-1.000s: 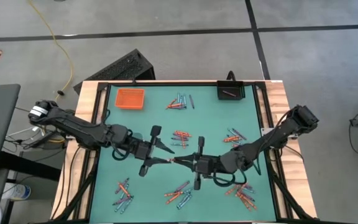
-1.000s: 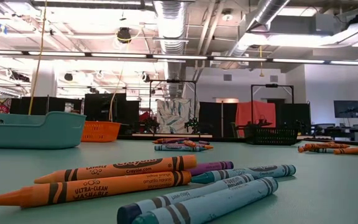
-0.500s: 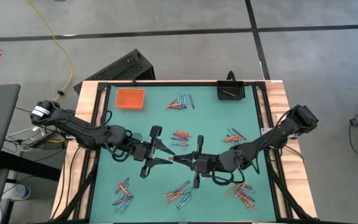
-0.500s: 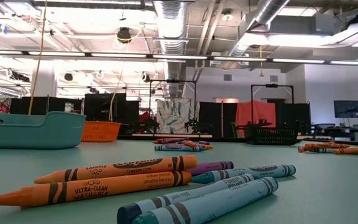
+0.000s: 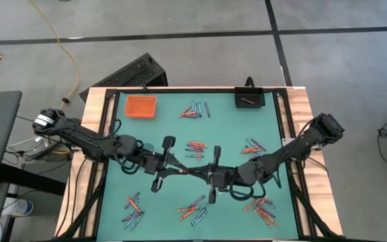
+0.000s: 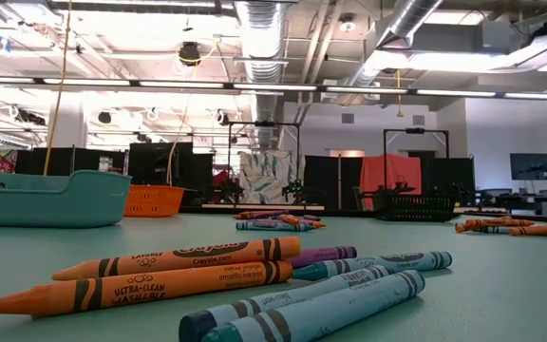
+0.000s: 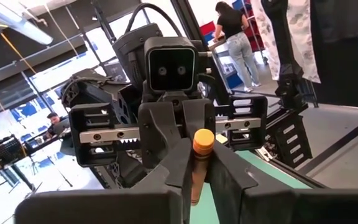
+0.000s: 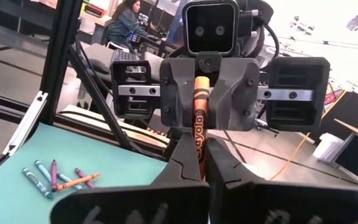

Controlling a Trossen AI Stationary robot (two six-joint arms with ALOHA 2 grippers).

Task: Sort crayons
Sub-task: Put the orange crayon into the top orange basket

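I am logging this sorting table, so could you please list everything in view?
Held crayon: one, orange, mid-table, gripped at both ends.
Loose crayons: many, orange, blue and purple, in scattered clusters on the mat.
Orange tray: one, far left of the mat.
Black tray: one, far right.
Teal bin: one, low view's left.
Left gripper: shut on the held crayon.
Right gripper: shut on it too.

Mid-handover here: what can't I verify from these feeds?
- High view: the orange crayon between left gripper and right gripper is too small to judge grip.
- Low view: neither gripper appears.
- Right wrist view: the crayon's lower end hides behind its own fingers.
- Black tray contents: too small.
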